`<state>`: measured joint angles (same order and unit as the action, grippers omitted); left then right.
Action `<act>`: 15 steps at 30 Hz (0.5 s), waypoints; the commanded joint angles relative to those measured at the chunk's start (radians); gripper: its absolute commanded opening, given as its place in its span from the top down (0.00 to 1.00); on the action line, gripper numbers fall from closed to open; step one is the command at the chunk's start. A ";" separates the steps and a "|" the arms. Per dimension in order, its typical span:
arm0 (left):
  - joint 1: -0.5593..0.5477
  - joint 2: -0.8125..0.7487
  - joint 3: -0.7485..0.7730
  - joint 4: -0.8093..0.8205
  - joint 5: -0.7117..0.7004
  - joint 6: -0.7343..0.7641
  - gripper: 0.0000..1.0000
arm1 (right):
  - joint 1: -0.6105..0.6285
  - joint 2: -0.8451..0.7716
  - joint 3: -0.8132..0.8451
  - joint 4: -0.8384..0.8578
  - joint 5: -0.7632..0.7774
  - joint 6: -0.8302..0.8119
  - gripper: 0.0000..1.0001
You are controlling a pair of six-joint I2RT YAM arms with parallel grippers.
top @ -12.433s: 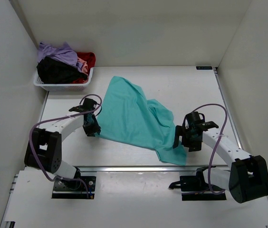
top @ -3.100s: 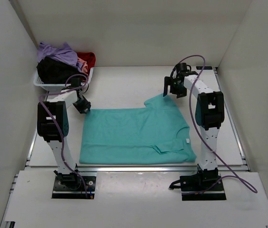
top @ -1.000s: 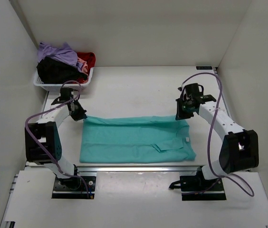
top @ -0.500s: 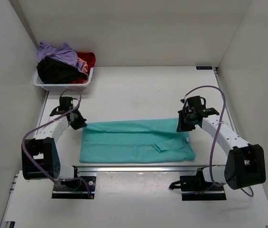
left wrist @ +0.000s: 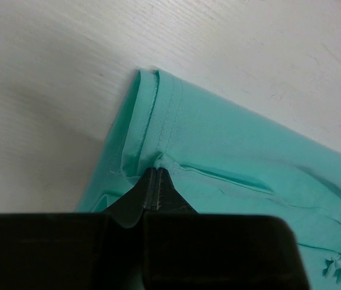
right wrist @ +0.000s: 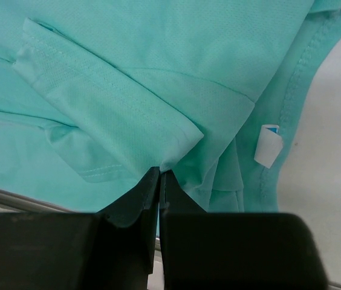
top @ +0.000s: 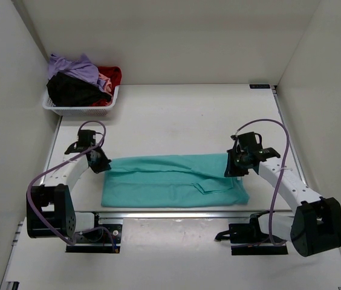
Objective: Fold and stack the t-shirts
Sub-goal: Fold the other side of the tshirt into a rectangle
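A teal t-shirt lies near the table's front edge, its far half drawn forward over the near half into a long band. My left gripper is shut on the cloth at the band's far left corner. My right gripper is shut on the folded edge at the right end, beside the collar with its white tag. The other t-shirts, lavender, black and red, are heaped in the basket.
A white slotted basket stands at the far left corner of the table. White walls close in on the left, the back and the right. A metal rail runs along the table's near edge.
Both grippers have moved toward the near edge with the shirt's far edge in them, folding it forward. The teal band has grown narrower front to back.
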<state>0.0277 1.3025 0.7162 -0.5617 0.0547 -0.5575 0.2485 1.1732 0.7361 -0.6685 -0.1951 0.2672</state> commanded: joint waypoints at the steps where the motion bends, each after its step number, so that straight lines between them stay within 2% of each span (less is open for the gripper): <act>1: -0.005 -0.040 0.005 -0.014 -0.030 0.002 1.00 | 0.002 -0.044 -0.014 -0.006 0.017 0.024 1.00; 15: 0.028 -0.020 0.040 -0.020 -0.052 0.016 1.00 | -0.018 -0.057 -0.014 -0.016 0.011 0.011 1.00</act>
<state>0.0422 1.3006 0.7166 -0.5766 0.0280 -0.5564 0.2279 1.1351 0.7216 -0.6884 -0.1921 0.2710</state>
